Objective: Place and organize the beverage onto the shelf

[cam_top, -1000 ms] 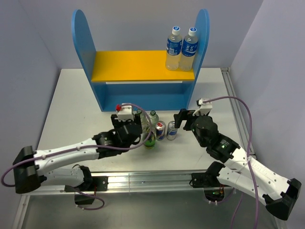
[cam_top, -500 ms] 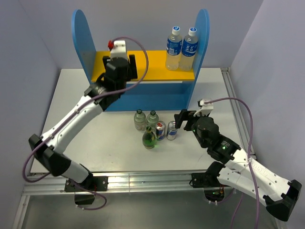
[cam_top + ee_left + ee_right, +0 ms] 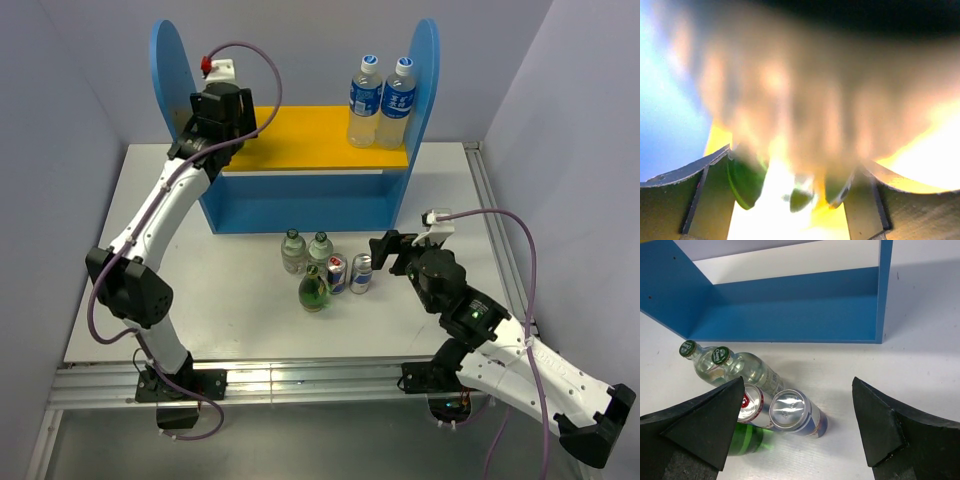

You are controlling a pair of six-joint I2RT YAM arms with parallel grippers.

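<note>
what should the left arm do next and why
Probably lower the left fingers slightly and set the green bottle down on the yellow board: green glass shows between them, right over the board's left end beside the blue side panel.

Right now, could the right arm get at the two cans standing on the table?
Probably yes. The right fingers are open and pointed at the two cans from close by, with only bare table between. The green bottle beside them could get nudged.

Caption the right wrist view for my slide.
Open right pincer faces two slim silver cans beside two clear green-capped bottles, blue shelf behind.
</note>
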